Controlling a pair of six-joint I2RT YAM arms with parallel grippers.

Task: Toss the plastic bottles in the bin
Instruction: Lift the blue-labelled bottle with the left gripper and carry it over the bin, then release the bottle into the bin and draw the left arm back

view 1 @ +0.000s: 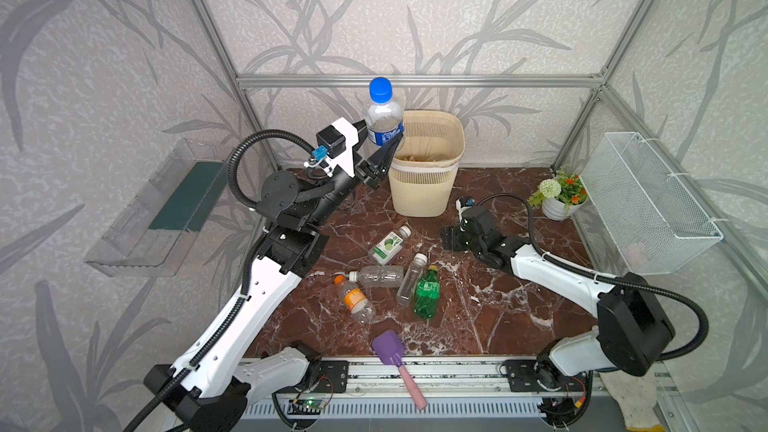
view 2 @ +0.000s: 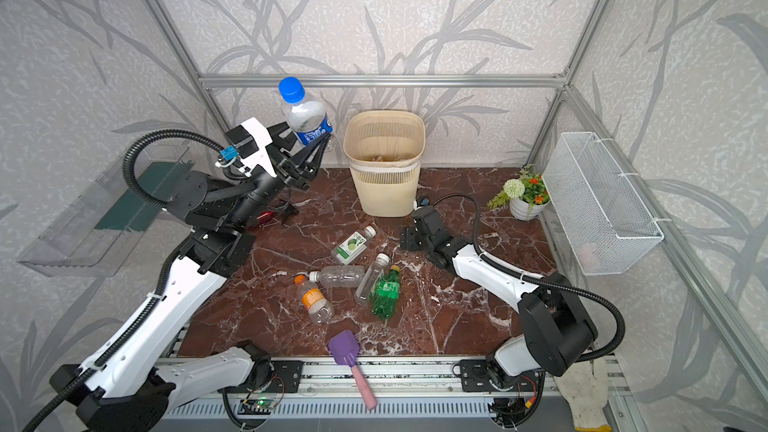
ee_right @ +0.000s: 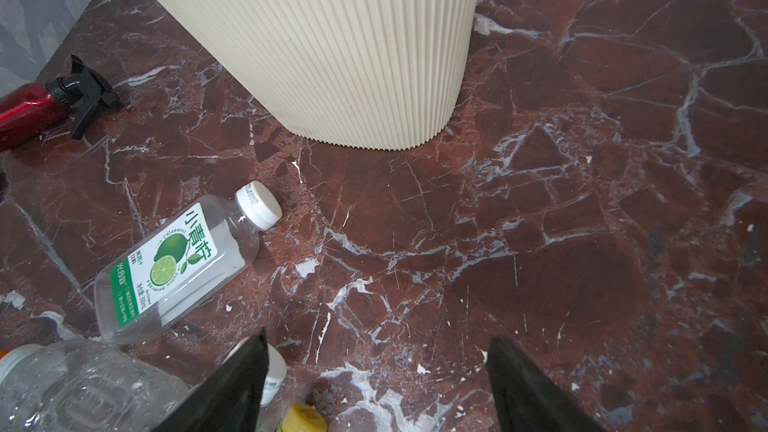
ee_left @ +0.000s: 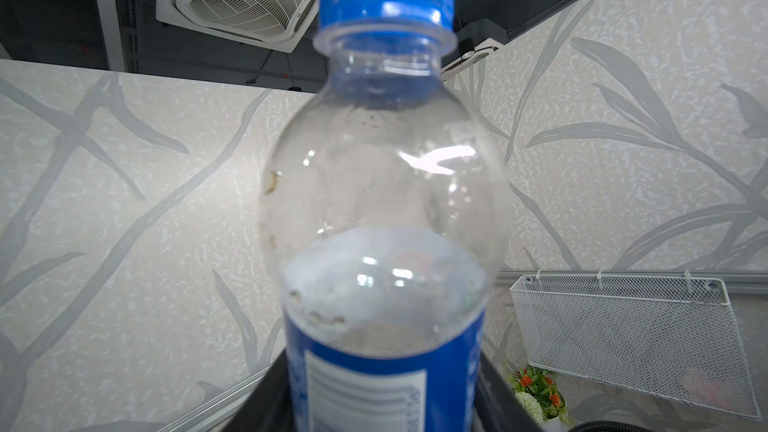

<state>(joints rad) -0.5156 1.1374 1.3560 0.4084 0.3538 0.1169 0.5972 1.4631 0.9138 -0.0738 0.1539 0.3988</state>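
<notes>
White shells and black joints on left arm (view 1: 249,313) and right arm (view 1: 552,276). Black corrugated conduit (view 1: 237,160) ran along each, zip-tied. Small blue connector (view 1: 319,154) sat at left wrist. The fingers (ee_right: 528,392) were black, tapered.

Red-brown, white-veined marble tabletop (view 1: 498,305). Carries the bin (view 1: 419,197) upright at 12 o'clock, a potted plant (view 1: 555,207) at 2 o'clock and a red spray bottle (view 2: 262,218) lying at 10 o'clock. Near the centre, all lying down: lime-label bottle (view 1: 388,245), clear bottle (view 1: 380,276), orange-label bottle (view 1: 355,301), slim bottle (view 1: 409,280) side by side with green bottle (view 1: 427,297). Purple scoop (view 1: 388,347) at 6 o'clock, pink handle past the edge.
</notes>
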